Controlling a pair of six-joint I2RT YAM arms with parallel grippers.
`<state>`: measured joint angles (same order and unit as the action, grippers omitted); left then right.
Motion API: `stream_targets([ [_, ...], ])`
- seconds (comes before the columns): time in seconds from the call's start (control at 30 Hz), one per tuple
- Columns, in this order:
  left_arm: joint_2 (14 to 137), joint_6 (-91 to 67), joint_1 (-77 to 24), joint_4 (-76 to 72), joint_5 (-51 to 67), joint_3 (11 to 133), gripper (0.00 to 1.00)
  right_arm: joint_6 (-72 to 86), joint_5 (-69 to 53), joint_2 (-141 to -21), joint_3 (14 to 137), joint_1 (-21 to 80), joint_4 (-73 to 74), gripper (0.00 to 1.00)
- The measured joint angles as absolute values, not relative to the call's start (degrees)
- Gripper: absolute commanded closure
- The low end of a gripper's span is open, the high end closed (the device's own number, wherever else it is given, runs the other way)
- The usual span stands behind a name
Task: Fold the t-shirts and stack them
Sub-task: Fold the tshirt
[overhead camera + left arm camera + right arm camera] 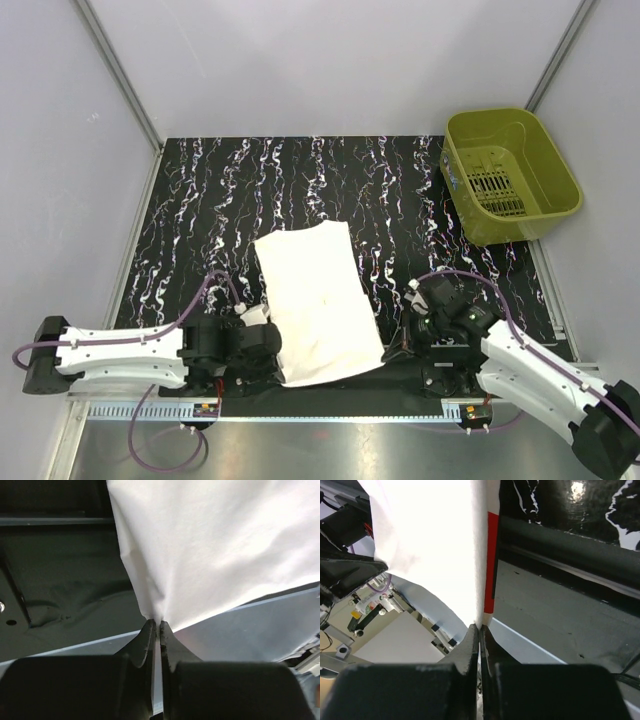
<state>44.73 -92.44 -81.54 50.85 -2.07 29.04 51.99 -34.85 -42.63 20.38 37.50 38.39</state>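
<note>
A white t-shirt (315, 300) lies as a long folded strip down the middle of the black marbled table, its near end lifted at the front edge. My left gripper (272, 345) is shut on its near left corner; in the left wrist view the cloth (215, 545) fans out from the closed fingertips (149, 630). My right gripper (398, 345) is shut on the near right corner; in the right wrist view the cloth (440, 545), with a red stripe along its edge, rises from the fingertips (472, 632). No other shirt shows.
An olive-green plastic basket (510, 175) stands at the back right, partly off the table. White walls and metal posts enclose the table (200, 200). A metal rail (300, 410) runs along the front edge by the arm bases.
</note>
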Motion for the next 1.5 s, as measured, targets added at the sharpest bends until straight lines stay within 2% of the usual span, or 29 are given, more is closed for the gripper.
stream_targets([
  [0.1,41.67,-93.34,-80.03,52.47,-3.46,30.44,1.0,52.51,-34.57,-46.98,23.51,37.5,38.83,1.0],
  [0.27,36.73,-89.25,-69.49,56.62,-4.34,32.97,1.0,51.88,-34.46,-58.96,31.51,37.5,37.32,1.0],
  [0.4,42.61,-80.2,-59.94,58.5,-3.88,40.69,1.0,50.15,-34.26,-65.87,38.5,37.5,36.77,1.0],
  [0.5,49.12,-73.38,-55.66,58.33,-3.81,47.29,1.0,48.16,-34.04,-69.04,43.92,37.3,37.41,1.0],
  [0.67,53.36,-64.64,-48.42,58.48,-3.42,52.93,1.0,44.03,-34.5,-73.65,51.99,34.41,39.66,1.0],
  [1.13,59.31,-50.59,-30.15,58.13,1.93,57.8,1.0,34.74,-39.99,-88.49,67.22,25.15,45.12,1.0],
  [1.5,69.63,-43.03,-21.26,53.76,5.89,62.46,1.0,32.73,-43.92,-100.22,77.45,22.11,45.08,1.0],
])
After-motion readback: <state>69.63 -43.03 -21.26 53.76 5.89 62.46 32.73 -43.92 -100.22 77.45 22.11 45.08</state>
